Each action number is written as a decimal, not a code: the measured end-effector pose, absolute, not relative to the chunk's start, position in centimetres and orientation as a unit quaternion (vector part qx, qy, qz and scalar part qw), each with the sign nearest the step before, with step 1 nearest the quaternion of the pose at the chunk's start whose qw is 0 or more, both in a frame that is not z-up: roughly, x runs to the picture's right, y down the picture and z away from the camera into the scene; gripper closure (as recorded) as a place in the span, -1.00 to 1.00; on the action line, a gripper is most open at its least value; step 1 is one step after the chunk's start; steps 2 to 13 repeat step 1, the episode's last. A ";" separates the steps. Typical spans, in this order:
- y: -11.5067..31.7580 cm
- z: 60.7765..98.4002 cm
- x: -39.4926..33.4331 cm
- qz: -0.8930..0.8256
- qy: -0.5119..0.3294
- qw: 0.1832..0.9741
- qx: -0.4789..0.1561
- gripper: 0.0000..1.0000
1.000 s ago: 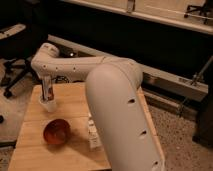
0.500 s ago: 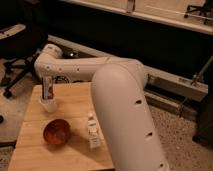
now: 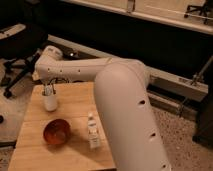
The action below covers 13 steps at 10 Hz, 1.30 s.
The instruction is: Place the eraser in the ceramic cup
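The eraser is not showing anywhere you can pick it out; the spot where it would be, at the cup's mouth, is sitting under the gripper and is too dark to read. You are looking at a small wooden table with the cup standing near its far left corner, close to the back edge and not far from the left edge, so room is running short on those two sides. The bowl is sitting just in front of the cup, apart from it, and the bottle is standing upright to the bowl's right, near the middle of the tabletop. Bare wood is lying open along the front of the table and between the bowl and the bottle. The arm is crowding the right side, its thick white shell covering that edge of the table and reaching across the back toward the cup. The gripper is hanging straight over the cup, its dark tip at or just inside the rim; it is spread open, though you cannot tell whether it is pinching anything. The cup is a plain white cylinder, smooth-walled. The bowl is round, orange-red and glossy. The bottle is a slim white tube with a narrow cap. The tabletop is pale, flat wood with squared edges.
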<state>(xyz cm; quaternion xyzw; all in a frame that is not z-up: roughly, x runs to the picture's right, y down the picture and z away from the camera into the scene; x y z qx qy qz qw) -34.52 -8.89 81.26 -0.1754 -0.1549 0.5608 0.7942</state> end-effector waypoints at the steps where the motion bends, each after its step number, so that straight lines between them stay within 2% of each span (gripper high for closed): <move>1: -8.9 81.2 -34.6 0.561 -0.155 0.794 -0.176 -0.60; 13: -8.9 81.2 -34.6 0.561 -0.155 0.794 -0.176 -0.60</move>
